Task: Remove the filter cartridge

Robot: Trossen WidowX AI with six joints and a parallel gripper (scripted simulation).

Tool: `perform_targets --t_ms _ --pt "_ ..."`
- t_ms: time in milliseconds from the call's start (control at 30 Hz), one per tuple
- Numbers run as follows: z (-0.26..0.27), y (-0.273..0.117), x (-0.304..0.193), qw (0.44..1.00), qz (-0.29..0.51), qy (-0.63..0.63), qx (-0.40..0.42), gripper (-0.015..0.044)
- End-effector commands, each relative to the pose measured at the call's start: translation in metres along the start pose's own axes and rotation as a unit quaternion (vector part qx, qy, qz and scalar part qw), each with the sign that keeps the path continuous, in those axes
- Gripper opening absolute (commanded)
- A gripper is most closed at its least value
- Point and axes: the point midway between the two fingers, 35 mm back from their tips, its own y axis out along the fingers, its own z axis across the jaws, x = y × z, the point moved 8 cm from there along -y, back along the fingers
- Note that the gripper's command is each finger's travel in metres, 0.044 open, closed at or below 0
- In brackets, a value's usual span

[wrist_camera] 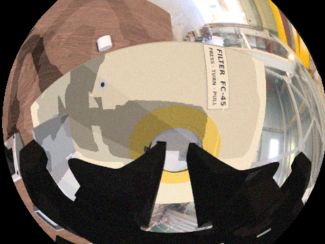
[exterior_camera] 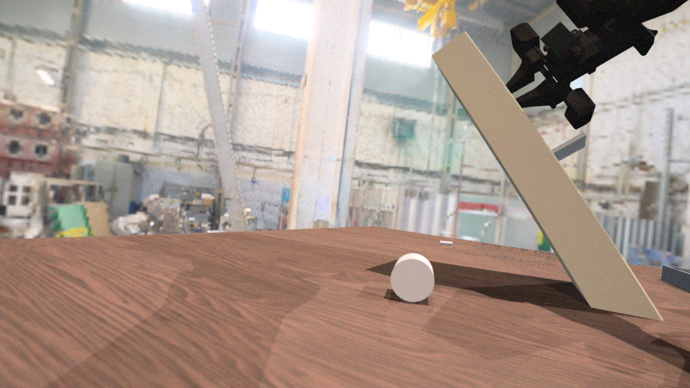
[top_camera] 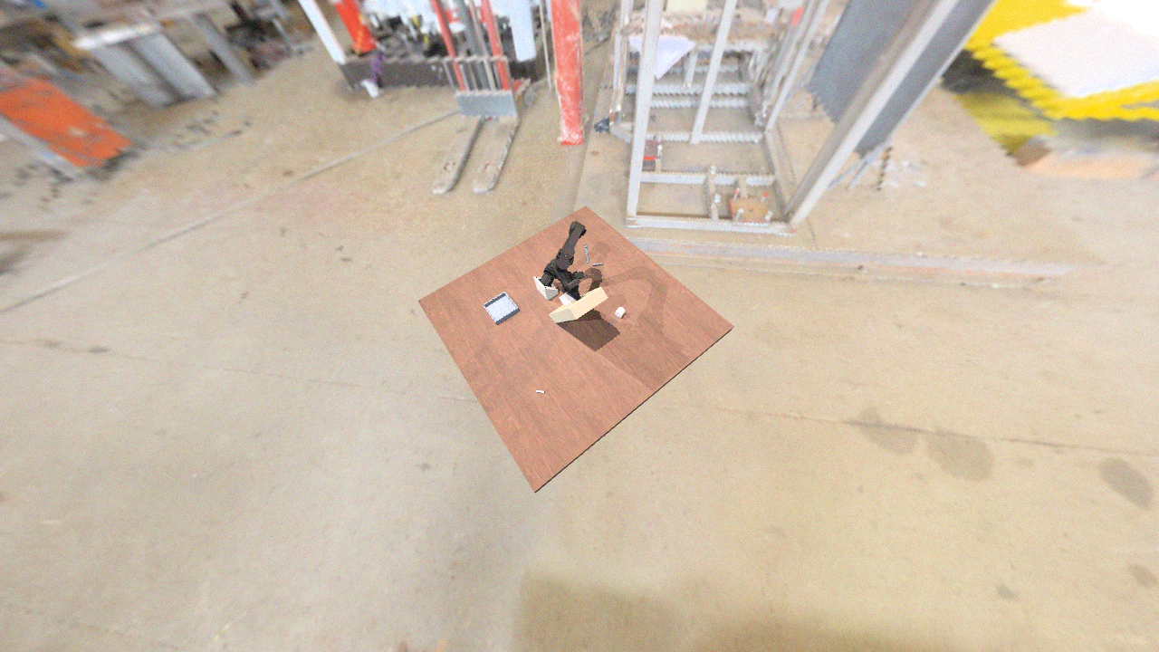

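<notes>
The cartridge (wrist_camera: 177,135), in the panel (top_camera: 585,304) (exterior_camera: 530,168) (wrist_camera: 159,74), is gripped by the gripper (top_camera: 577,296) (exterior_camera: 513,98) (wrist_camera: 176,145); turning, then pulling, seems called for, before the tray (top_camera: 500,321) (exterior_camera: 677,277) (wrist_camera: 47,219) towards the desk's (top_camera: 632,357) (exterior_camera: 241,313) (wrist_camera: 135,20) top-view left corner.

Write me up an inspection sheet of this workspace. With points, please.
surface: brown wooden table (top_camera: 502,357) (exterior_camera: 193,313) (wrist_camera: 71,20), shadowed in places
job's things: filter cartridge (wrist_camera: 177,133) in the slanted service panel (top_camera: 585,303) (exterior_camera: 530,159) (wrist_camera: 162,74); blue-grey tray (top_camera: 509,315) (exterior_camera: 674,277) apart from the panel
clutter: white cylinder (top_camera: 619,311) (exterior_camera: 412,277) (wrist_camera: 104,43), small white stick (top_camera: 540,391) (exterior_camera: 446,242)
gripper (top_camera: 577,296) (exterior_camera: 512,99) (wrist_camera: 176,145): shut on the cartridge
cables: nothing seen
surroundings: workshop hall, red post (top_camera: 567,81), metal frame (top_camera: 636,162)
</notes>
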Motion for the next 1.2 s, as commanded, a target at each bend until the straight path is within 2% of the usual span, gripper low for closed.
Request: perform_targets --t_ms 0,400,433,1167 --pt "-0.001 0.013 0.001 1.0 0.008 -0.015 0.009 0.0" --pt "-0.001 0.013 0.001 1.0 0.008 -0.015 0.009 0.0" --pt "0.0 -0.001 0.0 1.0 0.0 0.0 0.0 0.0" --pt "-0.002 -0.072 0.001 1.0 0.009 -0.014 0.011 0.0"
